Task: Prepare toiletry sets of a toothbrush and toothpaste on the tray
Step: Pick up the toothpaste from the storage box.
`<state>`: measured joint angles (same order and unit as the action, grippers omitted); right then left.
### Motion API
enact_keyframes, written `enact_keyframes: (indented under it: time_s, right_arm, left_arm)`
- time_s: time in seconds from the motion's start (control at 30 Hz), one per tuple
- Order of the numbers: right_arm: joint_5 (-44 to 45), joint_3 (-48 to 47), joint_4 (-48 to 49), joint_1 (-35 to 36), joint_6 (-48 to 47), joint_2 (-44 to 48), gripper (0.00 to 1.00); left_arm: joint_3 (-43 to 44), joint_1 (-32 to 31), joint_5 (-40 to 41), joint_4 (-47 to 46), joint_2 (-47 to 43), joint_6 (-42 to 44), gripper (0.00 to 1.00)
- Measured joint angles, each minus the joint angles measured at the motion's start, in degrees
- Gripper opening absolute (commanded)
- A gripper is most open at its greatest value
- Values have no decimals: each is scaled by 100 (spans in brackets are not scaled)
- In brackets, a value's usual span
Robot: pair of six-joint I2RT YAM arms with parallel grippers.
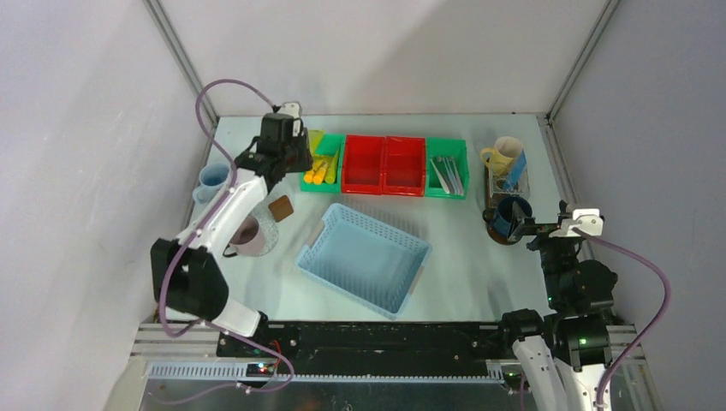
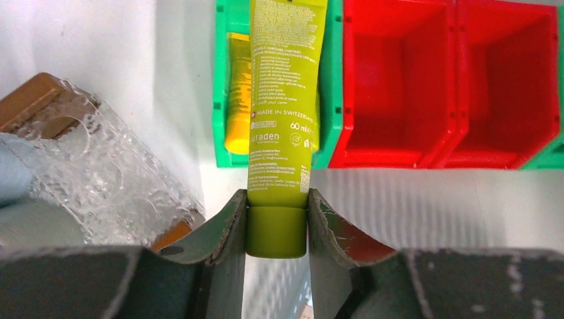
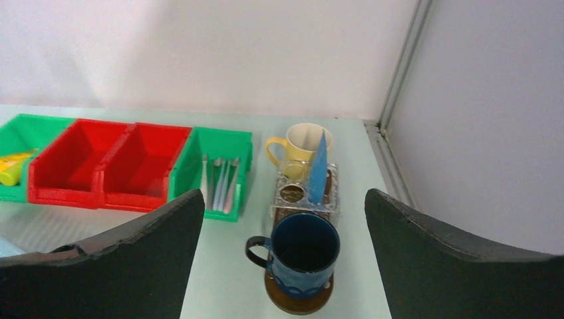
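My left gripper [image 2: 276, 229] is shut on the cap of a yellow-green toothpaste tube [image 2: 282, 100], held over the green bin [image 2: 223, 133] with another yellow tube [image 2: 238, 100] in it. In the top view this gripper [image 1: 301, 147] is at the back left. My right gripper [image 3: 282, 199] is open with nothing between its fingers, just in front of a dark blue mug [image 3: 302, 256] on the dark brown tray [image 3: 296, 304]. Behind it a cream mug [image 3: 302, 143] stands beside a blue tube [image 3: 318, 169]. Toothbrushes [image 3: 219, 183] lie in a green bin.
A light blue basket [image 1: 364, 257] lies mid-table. Two red bins [image 1: 383, 164] stand between the green ones. At the left are a pale blue mug [image 1: 214, 177], a pinkish mug [image 1: 248, 233], a clear holder [image 2: 100, 166] and a brown board [image 2: 33, 96].
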<state>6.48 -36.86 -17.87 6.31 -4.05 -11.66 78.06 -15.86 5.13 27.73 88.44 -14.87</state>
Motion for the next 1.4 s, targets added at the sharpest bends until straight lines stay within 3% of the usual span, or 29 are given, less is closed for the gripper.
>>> enact_keyframes:
  time_s: [0.27,0.63,1.07,1.4]
  right_arm:
    - [-737,-289,52,2,610,-455,90]
    - [-1919,-306,319,212,1928,-1279,91]
    - [-2645,-306,1593,1388,3392,-2312,90]
    - [-2592,-306,2717,2085,4107,-3036,81]
  left_arm:
    - [-1580,-883,214,-1150,-1530,608,0]
    - [-2983,-2479,675,-2796,-3008,1814,0]
    - [-3766,-4439,1093,-4197,-3368,2658,1]
    - [-3803,-5069,1272,-4970,-3410,2883,1]
